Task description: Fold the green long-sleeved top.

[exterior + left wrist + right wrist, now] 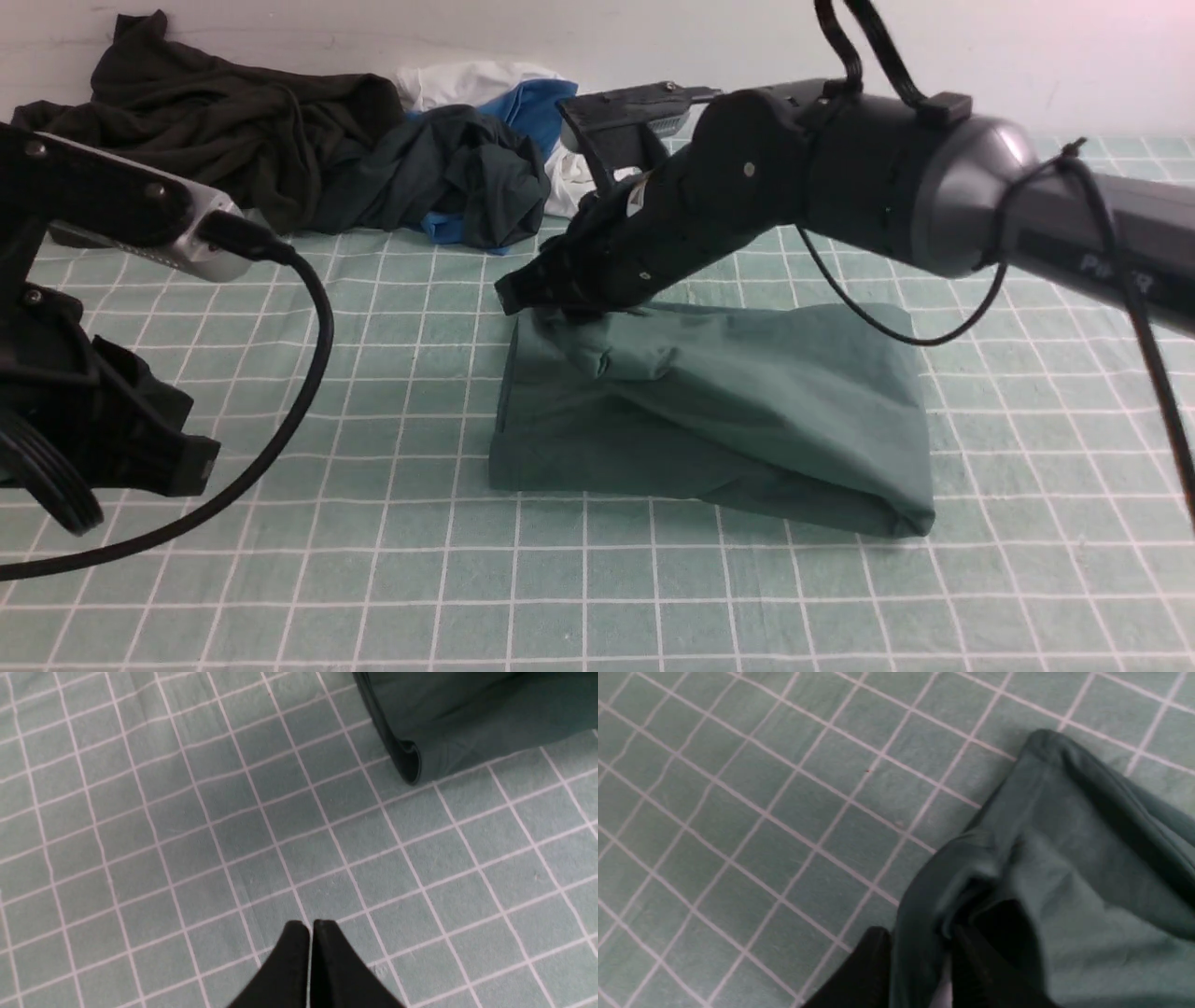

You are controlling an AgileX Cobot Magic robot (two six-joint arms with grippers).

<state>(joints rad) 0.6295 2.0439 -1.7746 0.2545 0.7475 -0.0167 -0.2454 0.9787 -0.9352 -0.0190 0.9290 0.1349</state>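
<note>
Straddling green long-sleeved top (pixel 747 420), right tool (pixel 922 942) pinching it; left tool (pixel 310 926) clenched; clothes heap (pixel 280 140) behind.

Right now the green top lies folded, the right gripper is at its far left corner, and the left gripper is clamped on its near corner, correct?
Not quite. The left gripper is shut on nothing: the left wrist view shows it over bare checked cloth, apart from the green top. The rest holds.
</note>
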